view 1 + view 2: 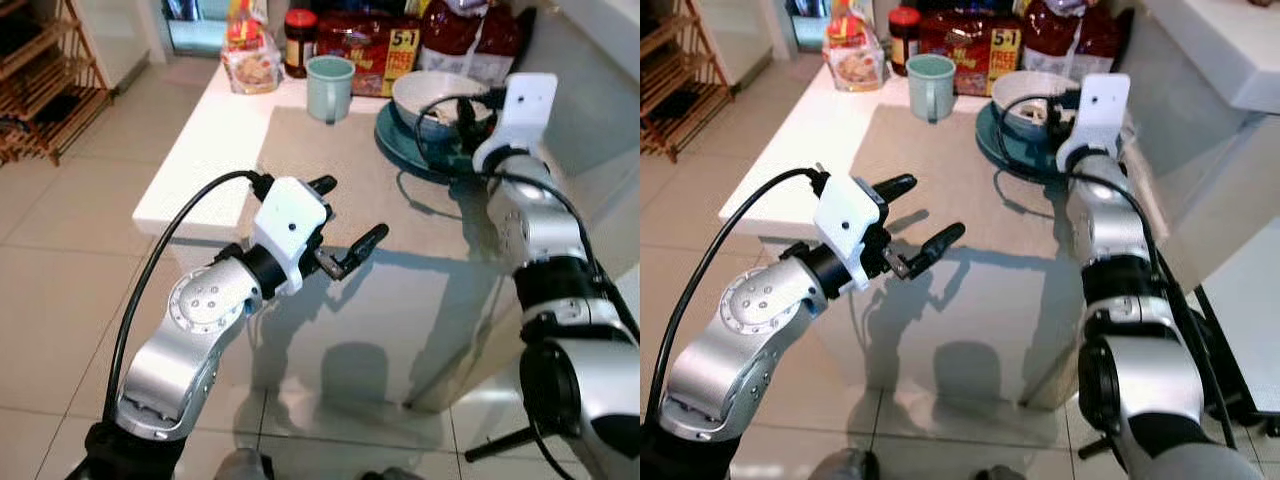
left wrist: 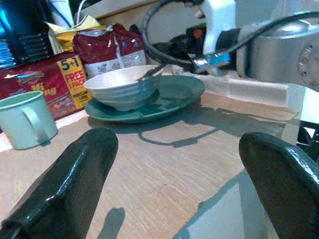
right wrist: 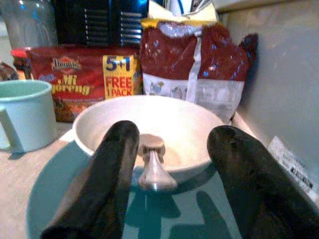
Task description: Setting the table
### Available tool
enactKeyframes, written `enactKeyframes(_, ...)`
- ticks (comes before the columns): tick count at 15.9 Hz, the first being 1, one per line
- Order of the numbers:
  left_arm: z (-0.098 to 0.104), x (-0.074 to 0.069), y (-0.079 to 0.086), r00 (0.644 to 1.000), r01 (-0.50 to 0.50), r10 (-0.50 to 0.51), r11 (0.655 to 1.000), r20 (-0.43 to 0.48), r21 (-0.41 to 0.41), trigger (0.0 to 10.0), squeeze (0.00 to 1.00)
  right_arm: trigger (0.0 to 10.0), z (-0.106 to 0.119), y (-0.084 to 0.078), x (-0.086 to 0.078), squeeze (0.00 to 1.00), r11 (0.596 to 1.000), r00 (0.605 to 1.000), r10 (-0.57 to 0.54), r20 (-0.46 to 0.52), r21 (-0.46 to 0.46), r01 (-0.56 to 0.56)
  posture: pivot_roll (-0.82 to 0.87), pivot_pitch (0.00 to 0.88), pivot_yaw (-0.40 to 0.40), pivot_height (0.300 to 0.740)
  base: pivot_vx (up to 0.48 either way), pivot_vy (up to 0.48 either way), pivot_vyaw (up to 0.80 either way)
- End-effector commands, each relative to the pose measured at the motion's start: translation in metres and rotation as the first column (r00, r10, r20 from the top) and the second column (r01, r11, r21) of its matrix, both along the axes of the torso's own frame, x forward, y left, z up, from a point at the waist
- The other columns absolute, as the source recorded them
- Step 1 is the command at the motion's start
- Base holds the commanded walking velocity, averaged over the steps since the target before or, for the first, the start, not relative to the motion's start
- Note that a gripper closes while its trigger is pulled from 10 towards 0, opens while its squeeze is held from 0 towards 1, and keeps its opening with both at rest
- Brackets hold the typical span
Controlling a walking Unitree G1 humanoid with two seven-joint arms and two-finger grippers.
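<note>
A white bowl point(image 1: 430, 92) sits on a teal plate point(image 1: 398, 140) at the far right of a beige placemat point(image 1: 320, 150). A metal spoon point(image 3: 152, 167) rests in the bowl, its handle poking over the rim. My right gripper point(image 3: 174, 137) is open just in front of the bowl, with the spoon handle between its fingers point(image 3: 112, 184) and close to one of them. A pale green mug point(image 1: 330, 87) stands to the left of the plate. My left gripper point(image 1: 348, 212) hovers open and empty over the placemat's near edge.
Noodle packs point(image 1: 365, 45), a jar point(image 1: 300, 40) and a bread bag point(image 1: 250, 60) line the back of the white table point(image 1: 195, 160). A wooden rack point(image 1: 40, 90) stands on the tiled floor at the left. A grey wall runs along the right.
</note>
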State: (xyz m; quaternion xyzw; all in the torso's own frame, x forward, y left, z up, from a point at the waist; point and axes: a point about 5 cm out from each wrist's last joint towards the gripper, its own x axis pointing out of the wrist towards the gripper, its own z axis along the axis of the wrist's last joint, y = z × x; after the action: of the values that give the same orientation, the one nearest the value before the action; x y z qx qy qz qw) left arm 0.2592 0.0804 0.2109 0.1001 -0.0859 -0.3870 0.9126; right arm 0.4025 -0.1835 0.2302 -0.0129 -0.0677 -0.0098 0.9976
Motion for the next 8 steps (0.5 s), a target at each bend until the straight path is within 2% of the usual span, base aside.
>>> enactKeyframes(1,0.001,0.0,-0.002,1.0,0.012,-0.012,1.0,0.01,0.007,10.0,0.0,10.0,0.001,-0.001,0.002,1.0,1.0,1.0,-0.003,-0.016,0.013,0.003,0.15,0.038,-0.026,0.74,0.0,0.0,0.0)
enactKeyframes(5,0.001,-0.002,-0.001,1.0,0.016,-0.016,1.0,0.011,0.01,10.0,0.0,10.0,-0.016,0.0,0.007,1.0,0.996,0.995,0.002,-0.095,0.093,0.007,0.16,0.039,-0.031,0.74,0.0,0.0,0.0)
enactKeyframes(6,0.001,-0.003,0.001,1.0,0.016,-0.016,1.0,0.01,0.012,10.0,0.0,10.0,-0.018,0.0,0.009,0.0,0.995,0.994,-0.001,-0.105,0.104,0.012,0.16,0.042,-0.03,0.74,0.0,0.0,0.0)
enactKeyframes(8,0.002,-0.003,0.001,1.0,0.016,-0.016,1.0,0.01,0.013,10.0,0.0,10.0,-0.019,0.001,0.01,0.0,0.993,0.994,0.019,-0.106,0.12,-0.006,0.17,0.052,-0.032,0.74,0.0,0.0,0.0)
